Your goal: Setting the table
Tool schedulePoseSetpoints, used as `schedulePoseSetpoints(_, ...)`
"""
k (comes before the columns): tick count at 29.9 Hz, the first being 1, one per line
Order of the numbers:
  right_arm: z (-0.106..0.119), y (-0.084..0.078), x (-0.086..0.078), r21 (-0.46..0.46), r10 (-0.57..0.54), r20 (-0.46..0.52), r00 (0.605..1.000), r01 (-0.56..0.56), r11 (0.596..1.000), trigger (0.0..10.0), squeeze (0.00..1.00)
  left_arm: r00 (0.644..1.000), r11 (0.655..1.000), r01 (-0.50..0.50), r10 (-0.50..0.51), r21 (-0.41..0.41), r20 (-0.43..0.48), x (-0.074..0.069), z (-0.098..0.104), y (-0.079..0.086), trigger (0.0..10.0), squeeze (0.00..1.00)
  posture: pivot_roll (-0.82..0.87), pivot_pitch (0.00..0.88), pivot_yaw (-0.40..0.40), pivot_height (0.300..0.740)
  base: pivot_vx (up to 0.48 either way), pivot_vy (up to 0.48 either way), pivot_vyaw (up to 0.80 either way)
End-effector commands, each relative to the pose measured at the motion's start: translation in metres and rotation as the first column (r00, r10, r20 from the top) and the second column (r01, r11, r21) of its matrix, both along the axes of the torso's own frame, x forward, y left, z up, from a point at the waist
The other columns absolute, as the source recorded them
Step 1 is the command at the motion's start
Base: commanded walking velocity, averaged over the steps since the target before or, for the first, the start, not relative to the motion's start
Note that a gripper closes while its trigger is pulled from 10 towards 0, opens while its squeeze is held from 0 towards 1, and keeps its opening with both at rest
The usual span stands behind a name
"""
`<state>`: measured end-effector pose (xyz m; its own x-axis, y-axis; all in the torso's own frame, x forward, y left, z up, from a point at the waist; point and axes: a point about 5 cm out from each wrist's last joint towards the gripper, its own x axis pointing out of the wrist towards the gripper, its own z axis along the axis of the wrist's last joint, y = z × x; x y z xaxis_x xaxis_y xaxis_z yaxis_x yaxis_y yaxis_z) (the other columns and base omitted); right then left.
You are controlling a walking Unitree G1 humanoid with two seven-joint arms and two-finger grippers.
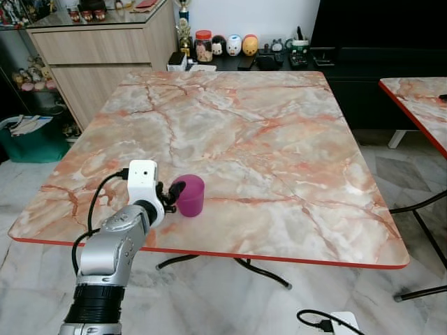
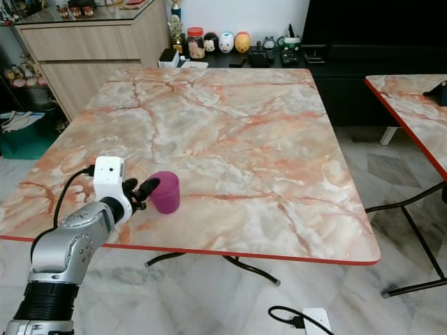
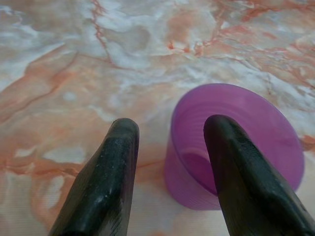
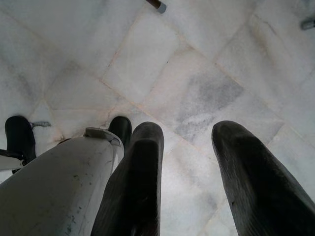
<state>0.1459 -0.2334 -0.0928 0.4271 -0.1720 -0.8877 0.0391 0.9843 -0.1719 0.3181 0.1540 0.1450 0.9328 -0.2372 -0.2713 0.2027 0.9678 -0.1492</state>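
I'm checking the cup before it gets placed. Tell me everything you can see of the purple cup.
The purple cup is a small, translucent, plastic-looking tumbler, upright, open mouth up, apparently empty. It stands on the marble-patterned table near the front edge, on the robot's left. The left gripper is open with one finger over its rim and one outside; contact cannot be confirmed.

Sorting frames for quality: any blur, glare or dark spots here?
Eye views: sharp, evenly lit, soft sheen on the table. Left wrist view: the left gripper's fingers look soft up close; the cup is clear. Right wrist view: the right gripper hangs over the pale floor, faintly shaded.
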Motion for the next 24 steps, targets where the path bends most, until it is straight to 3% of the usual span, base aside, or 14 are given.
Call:
schedulePoseSetpoints(1,-0.0008,0.0009,-0.0015,0.005,-0.007,-0.003,1.000,0.007,1.000,10.0,0.00,1.000,1.000,0.015,-0.015,0.014,-0.012,0.0007,0.0017,-0.0016,10.0,0.00,-0.01,0.000,0.047,0.732,0.000,0.000,0.00)
schedulePoseSetpoints(12,-0.0011,0.0008,-0.0025,0.006,-0.010,-0.005,1.000,0.010,1.000,10.0,0.00,0.999,0.999,0.036,-0.035,0.027,-0.022,0.0009,0.0005,-0.0068,10.0,0.00,-0.02,0.000,0.052,0.732,0.000,0.000,0.00)
schedulePoseSetpoints(13,-0.0012,0.0009,-0.0026,0.007,-0.011,-0.005,1.000,0.012,1.000,10.0,0.00,0.999,0.999,0.034,-0.034,0.028,-0.021,0.0013,0.0009,-0.0066,2.8,0.00,-0.02,0.000,0.055,0.732,0.000,0.000,0.00)
schedulePoseSetpoints(14,-0.0012,0.0007,-0.0027,0.006,-0.012,-0.005,1.000,0.012,1.000,10.0,0.00,0.999,0.999,0.030,-0.030,0.029,-0.018,0.0017,0.0016,-0.0066,0.0,0.00,-0.02,0.000,0.053,0.732,0.000,0.000,0.00)
schedulePoseSetpoints(24,-0.0010,0.0003,-0.0024,0.005,-0.015,-0.007,1.000,0.015,1.000,10.0,0.00,1.000,0.999,0.023,-0.022,0.039,-0.011,0.0017,0.0031,-0.0042,0.0,0.00,-0.01,0.000,0.050,0.732,0.000,0.000,0.00)
